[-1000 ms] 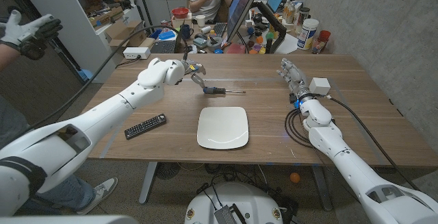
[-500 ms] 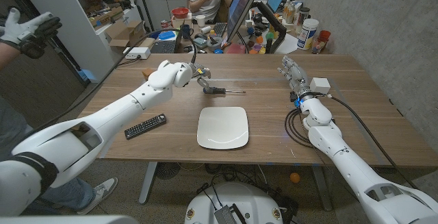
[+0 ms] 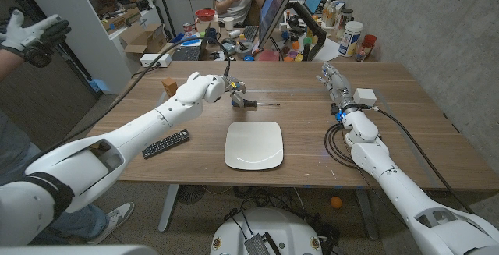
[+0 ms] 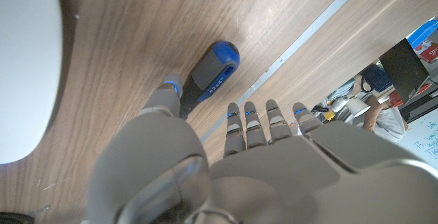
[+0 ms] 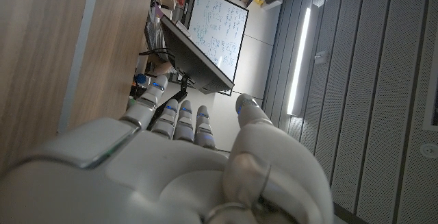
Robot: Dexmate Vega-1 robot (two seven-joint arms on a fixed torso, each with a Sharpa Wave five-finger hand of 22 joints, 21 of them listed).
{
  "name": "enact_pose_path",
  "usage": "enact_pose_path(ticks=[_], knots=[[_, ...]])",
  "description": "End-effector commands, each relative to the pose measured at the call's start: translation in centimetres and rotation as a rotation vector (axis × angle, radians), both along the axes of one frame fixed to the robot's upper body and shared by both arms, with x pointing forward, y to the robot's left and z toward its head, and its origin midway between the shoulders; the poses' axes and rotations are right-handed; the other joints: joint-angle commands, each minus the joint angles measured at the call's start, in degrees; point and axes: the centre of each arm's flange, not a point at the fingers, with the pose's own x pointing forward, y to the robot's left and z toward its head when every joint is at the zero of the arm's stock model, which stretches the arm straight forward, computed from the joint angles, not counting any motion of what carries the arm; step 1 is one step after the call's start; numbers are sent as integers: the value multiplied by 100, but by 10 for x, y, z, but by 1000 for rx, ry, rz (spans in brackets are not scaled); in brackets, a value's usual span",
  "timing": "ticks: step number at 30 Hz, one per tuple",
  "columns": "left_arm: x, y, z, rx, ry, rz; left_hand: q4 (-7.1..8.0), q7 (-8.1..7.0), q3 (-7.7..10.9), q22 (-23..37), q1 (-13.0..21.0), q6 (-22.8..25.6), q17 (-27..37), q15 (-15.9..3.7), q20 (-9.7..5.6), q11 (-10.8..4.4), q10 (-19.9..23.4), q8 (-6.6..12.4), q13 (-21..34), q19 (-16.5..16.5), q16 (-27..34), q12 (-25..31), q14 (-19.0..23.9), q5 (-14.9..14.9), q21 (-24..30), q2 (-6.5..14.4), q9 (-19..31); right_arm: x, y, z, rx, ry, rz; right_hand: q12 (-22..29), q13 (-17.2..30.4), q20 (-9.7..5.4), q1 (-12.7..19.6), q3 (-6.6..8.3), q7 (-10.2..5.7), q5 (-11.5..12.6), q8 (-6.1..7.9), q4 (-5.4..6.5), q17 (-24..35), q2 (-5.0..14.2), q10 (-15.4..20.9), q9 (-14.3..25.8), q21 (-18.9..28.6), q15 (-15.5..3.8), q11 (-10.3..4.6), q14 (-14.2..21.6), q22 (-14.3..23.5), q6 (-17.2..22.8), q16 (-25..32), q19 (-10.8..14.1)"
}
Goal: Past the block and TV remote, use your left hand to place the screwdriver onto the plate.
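left hand (image 3: 234,91): over the bench (image 3: 390,138), at the screwdriver's handle end. Left wrist view shows thumb tip touching the handle side, other fingers (image 4: 254,125) straight and apart from it; nothing clamped.
screwdriver (image 3: 256,102): lying on the bench just beyond the plate's far edge, shaft pointing away from the left fingers toward the right arm. Handle black and blue (image 4: 211,79), flat on the wood.
plate (image 3: 254,145): white, rounded square, near side of the left fingers, just short of the screwdriver; not touching it.
remote (image 3: 165,143): black, under the left forearm, well back from the left fingers.
block (image 3: 168,86): wooden, just beside the left wrist on its outer side.
right hand (image 3: 332,83): near the far bench edge, well apart from the screwdriver. Fingers (image 5: 179,120) extended, slightly spread, holding nothing.
cable (image 3: 337,144): black coil on the bench behind the right fingers, by the forearm.
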Motion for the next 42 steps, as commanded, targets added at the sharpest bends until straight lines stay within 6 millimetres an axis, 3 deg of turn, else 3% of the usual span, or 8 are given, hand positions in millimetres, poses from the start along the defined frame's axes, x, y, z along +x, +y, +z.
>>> enact_pose_path(ticks=[1,18,20,23,26,36,41,42], knots=[[3,0,-11,-27,20,3,15,43,-17,14,63,27,26,18,34,-30,59,-1,10,26,21,53,66,28,28,5,31,2,-1,-2,-1,7,1,-8,14,30,15,-12,-5,14,12,-10,32,-44,36,21,-5,1,-4,48,13,14,-24,29],[10,-1,-20,-60,4,10,-6,34,-15,17,167,193,24,-68,14,-89,298,48,4,127,89,139,296,-8,69,100,34,9,-5,-12,24,26,1,-9,14,38,11,-28,-1,12,13,-15,33,-54,40,21,-10,16,1,51,13,17,-30,22],[11,-1,-21,-74,-2,10,-56,26,-7,12,312,398,15,-261,-58,-183,583,89,-6,454,170,220,687,-79,161,163,35,10,-7,-14,30,29,0,-8,14,40,10,-31,-3,12,14,-15,33,-56,43,21,-10,19,3,57,13,19,-29,20],[14,-1,-22,-90,-7,11,-98,71,-33,-4,506,626,-9,-471,-591,-248,991,111,-33,950,206,307,1127,-137,262,164,37,11,-9,-16,40,32,-4,-9,14,42,6,-36,-2,11,13,-15,33,-62,41,21,-12,18,1,59,13,17,-30,17],[15,-1,-22,-102,-12,15,-106,123,-87,-11,698,841,-22,-600,-904,-301,1359,126,-66,1588,216,351,1531,-170,390,147,42,12,-11,-19,49,36,-6,-10,14,44,2,-42,-11,10,12,-14,34,-66,40,21,-13,12,0,59,13,15,-32,15],[14,0,-19,-147,-43,36,-108,82,-196,-5,1249,1469,-18,-861,-1104,-528,2259,205,-88,2679,331,458,2577,-230,568,267,55,16,-16,-23,62,40,-1,-4,15,52,-17,-60,-32,9,15,-9,37,-79,60,22,-16,18,-1,70,14,22,-30,7],[14,1,-18,-176,-61,44,-100,74,-288,1,1572,2131,-11,-1097,-1174,-779,3038,323,-87,3293,446,587,3335,-260,674,373,62,20,-15,-23,59,44,6,-3,15,56,-25,-67,-36,9,15,-6,39,-82,63,22,-16,14,3,76,14,23,-29,4],[14,2,-18,-182,-65,50,-100,55,-285,4,1643,2275,-13,-1143,-1204,-740,3154,343,-87,3438,474,593,3528,-267,705,415,63,20,-15,-23,59,45,7,-2,15,55,-27,-69,-36,9,15,-5,39,-83,65,22,-17,18,4,77,14,23,-29,4]])
